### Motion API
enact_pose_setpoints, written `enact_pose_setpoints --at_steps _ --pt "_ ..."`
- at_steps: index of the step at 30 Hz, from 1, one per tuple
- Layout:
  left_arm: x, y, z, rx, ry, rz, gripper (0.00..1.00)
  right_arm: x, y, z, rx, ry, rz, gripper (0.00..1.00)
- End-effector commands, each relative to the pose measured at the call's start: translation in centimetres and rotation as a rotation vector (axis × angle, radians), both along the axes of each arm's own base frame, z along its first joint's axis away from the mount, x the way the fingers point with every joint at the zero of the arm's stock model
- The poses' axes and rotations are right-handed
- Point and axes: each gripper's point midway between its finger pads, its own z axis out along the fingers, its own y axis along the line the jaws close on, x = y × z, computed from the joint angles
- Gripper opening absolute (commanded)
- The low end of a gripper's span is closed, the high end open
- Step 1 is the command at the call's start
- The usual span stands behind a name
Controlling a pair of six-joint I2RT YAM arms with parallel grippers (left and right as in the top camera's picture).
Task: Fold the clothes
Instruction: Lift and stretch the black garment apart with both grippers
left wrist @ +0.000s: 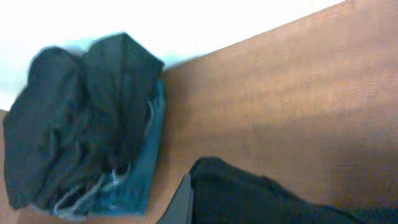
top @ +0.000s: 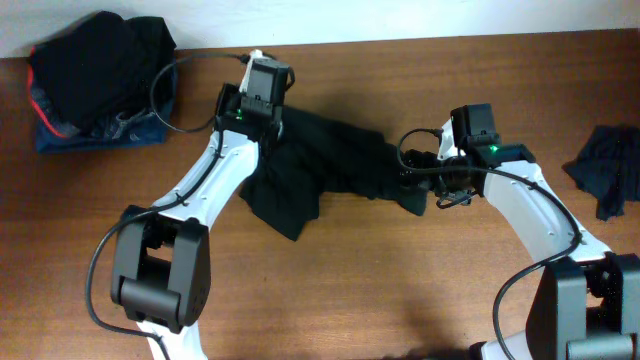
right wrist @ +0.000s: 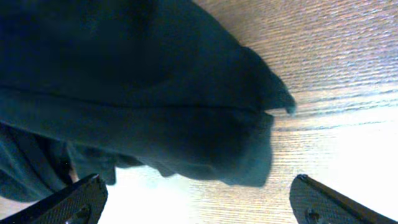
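The black T-shirt (top: 330, 160) lies crumpled in a long heap in the middle of the wooden table. My left gripper (top: 270, 128) is at its far left corner. In the left wrist view one dark finger (left wrist: 183, 200) presses against the black fabric (left wrist: 280, 202), which covers the other finger; the gripper looks shut on the shirt. My right gripper (top: 413, 180) is at the shirt's right end. In the right wrist view its fingers (right wrist: 196, 186) are wide apart and empty, with the shirt's edge (right wrist: 155, 93) just ahead of them. No white logo shows.
A pile of dark clothes on blue jeans (top: 100, 80) sits at the back left corner and also shows in the left wrist view (left wrist: 87, 124). Another dark garment (top: 610, 170) lies at the right edge. A white wall runs along the table's back.
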Motion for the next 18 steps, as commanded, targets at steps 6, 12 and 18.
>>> enact_pose_setpoints --at_steps 6,12,18 --pt "1.4 -3.1 3.3 -0.161 -0.088 -0.147 0.08 0.2 0.5 -1.6 0.002 0.023 0.014 0.99" --pt "1.2 -3.1 3.0 -0.156 -0.071 -0.147 0.07 2.6 1.7 -0.9 0.016 -0.123 0.17 0.96" --pt "0.9 -3.0 2.3 -0.149 -0.044 -0.145 0.06 4.0 1.0 -1.0 -0.202 -0.244 0.365 0.99"
